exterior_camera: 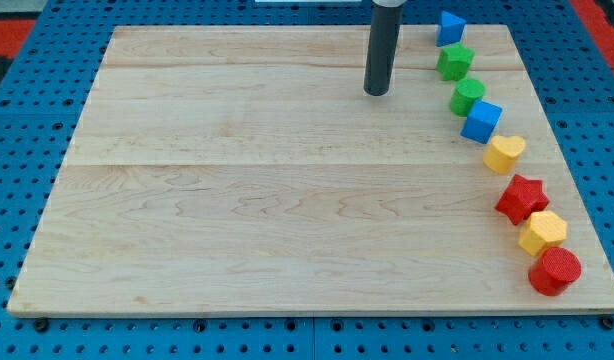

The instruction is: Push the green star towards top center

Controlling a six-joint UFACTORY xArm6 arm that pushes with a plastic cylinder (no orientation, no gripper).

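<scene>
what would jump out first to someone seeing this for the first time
A curved line of eight bright blocks runs down the view's right edge of the wooden board, from a blue block at the top to a red cylinder at the bottom. My tip stands near top centre, left of the green star, not touching it.

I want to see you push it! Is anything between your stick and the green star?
No. In the camera view only bare board lies between my tip and the green star.
</scene>
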